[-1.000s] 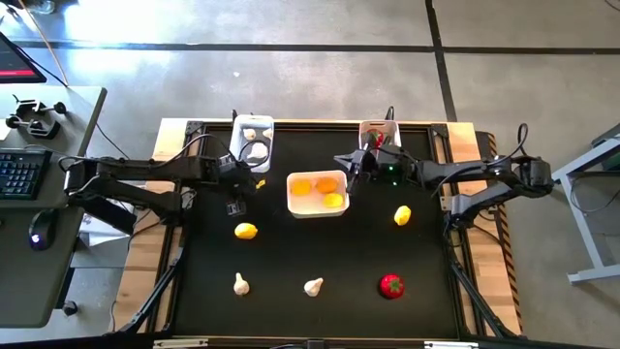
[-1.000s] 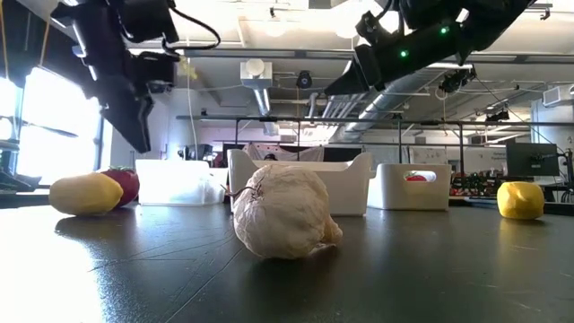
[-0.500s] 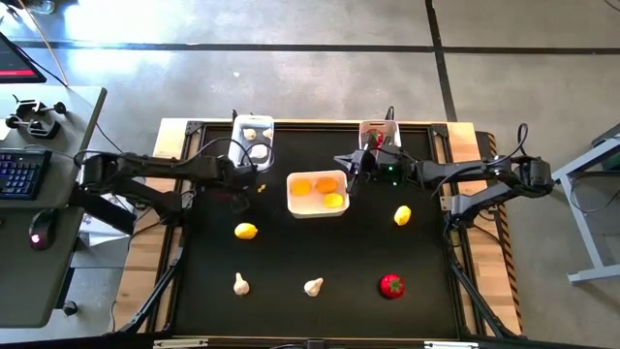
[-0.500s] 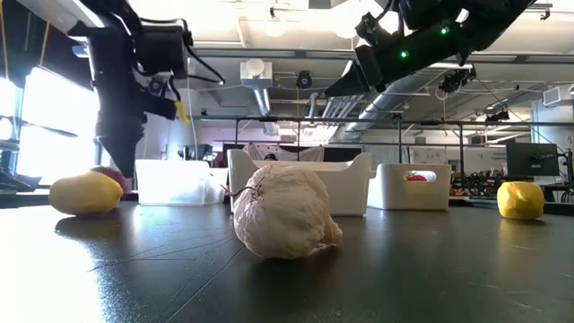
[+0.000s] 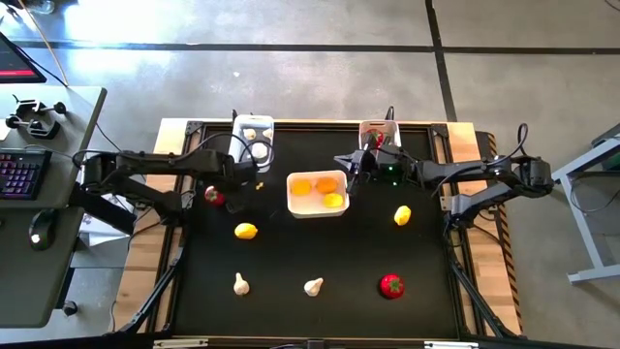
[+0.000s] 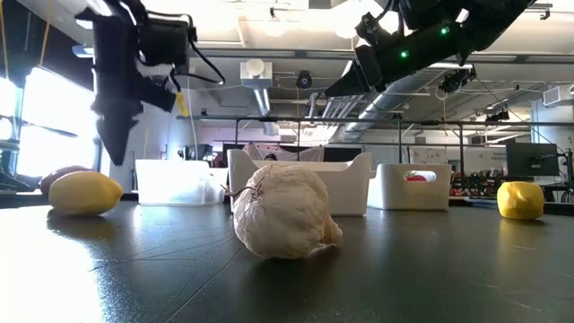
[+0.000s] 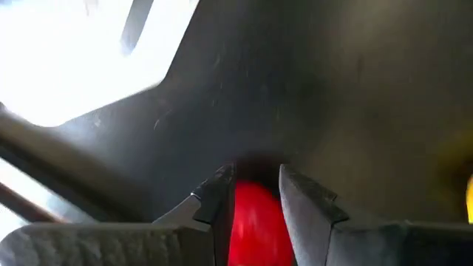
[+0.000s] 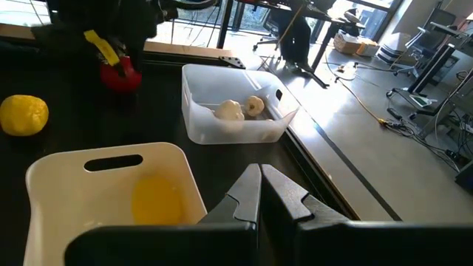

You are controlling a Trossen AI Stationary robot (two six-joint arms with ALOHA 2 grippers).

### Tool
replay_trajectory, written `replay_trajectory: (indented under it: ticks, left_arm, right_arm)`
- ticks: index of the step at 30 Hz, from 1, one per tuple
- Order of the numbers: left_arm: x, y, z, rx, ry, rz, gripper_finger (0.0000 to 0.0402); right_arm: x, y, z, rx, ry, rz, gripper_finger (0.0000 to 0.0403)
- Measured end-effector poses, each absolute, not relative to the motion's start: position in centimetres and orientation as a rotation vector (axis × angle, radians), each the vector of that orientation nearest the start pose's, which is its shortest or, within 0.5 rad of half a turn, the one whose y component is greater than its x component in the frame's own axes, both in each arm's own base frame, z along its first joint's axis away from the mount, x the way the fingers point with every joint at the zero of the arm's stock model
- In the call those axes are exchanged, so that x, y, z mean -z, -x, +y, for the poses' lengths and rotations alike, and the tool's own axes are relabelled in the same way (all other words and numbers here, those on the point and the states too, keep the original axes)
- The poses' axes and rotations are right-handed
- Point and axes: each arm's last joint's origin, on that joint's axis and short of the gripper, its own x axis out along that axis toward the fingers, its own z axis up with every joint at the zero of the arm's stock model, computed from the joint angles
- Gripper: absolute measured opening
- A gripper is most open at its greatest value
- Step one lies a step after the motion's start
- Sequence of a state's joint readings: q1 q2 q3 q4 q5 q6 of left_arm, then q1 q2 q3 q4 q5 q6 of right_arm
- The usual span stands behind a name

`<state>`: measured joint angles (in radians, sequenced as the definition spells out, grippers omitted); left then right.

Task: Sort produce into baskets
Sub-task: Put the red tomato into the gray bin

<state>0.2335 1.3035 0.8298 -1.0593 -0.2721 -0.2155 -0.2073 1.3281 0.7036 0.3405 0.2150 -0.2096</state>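
From above, you've got the left tool (image 5: 225,194) low at the left edge of the black surface (image 5: 310,281), with a red fruit (image 5: 213,196) loose by its fingers. Just behind it sits the garlic bin (image 5: 253,137), with bulbs inside. The square bin (image 5: 317,194) in the middle holds two oranges and a lemon. The right tool (image 5: 349,167) hangs beside that bin's far right corner, and the third bin (image 5: 379,134) lies just behind it, red showing inside. Loose on the surface: a lemon (image 5: 246,231) near the left tool, another lemon (image 5: 403,215) on the right, two garlic bulbs (image 5: 240,284) and (image 5: 313,286) near the front, and a second red fruit (image 5: 391,285) front right.

Down at surface level, a garlic bulb (image 6: 283,213) fills the middle. The left arm (image 6: 126,72) drops in at upper left; a lemon (image 6: 84,193) sits below it with a dark red shape just behind, probably the fruit, though it is half hidden. All three bins line up behind.

Your left wrist camera settles it: the two fingers (image 7: 214,203) are apart above the surface, with the red fruit (image 7: 253,225) seen in the gap beyond them, not gripped.

From the right wrist, the right tool (image 8: 260,191) has its fingers pressed together, holding nothing, above the square bin (image 8: 111,185). Beyond are the garlic bin (image 8: 235,118), a lemon (image 8: 24,114) and the red fruit (image 8: 120,74) under the other arm.
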Motion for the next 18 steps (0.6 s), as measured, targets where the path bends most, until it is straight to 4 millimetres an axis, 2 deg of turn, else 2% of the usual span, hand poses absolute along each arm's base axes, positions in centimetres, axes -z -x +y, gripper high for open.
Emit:
replay_trajectory:
  ticks: [5, 10, 18]
  left_arm:
    - [-22.3, -18.7, 5.1, -0.482, 0.099, 1.614, 0.0122]
    - [-22.4, -18.2, 5.0, -0.417, 0.08, 1.675, 0.0174]
    - [-22.4, -18.3, 5.0, -0.426, 0.085, 1.668, 0.027]
  right_arm:
    - [-23.8, -27.5, -6.4, 0.387, 0.206, 0.331, 0.0]
    - [-23.7, -27.5, -6.4, 0.386, 0.206, 0.343, 0.0]
    - [-23.7, -27.5, -6.4, 0.384, 0.206, 0.347, 0.0]
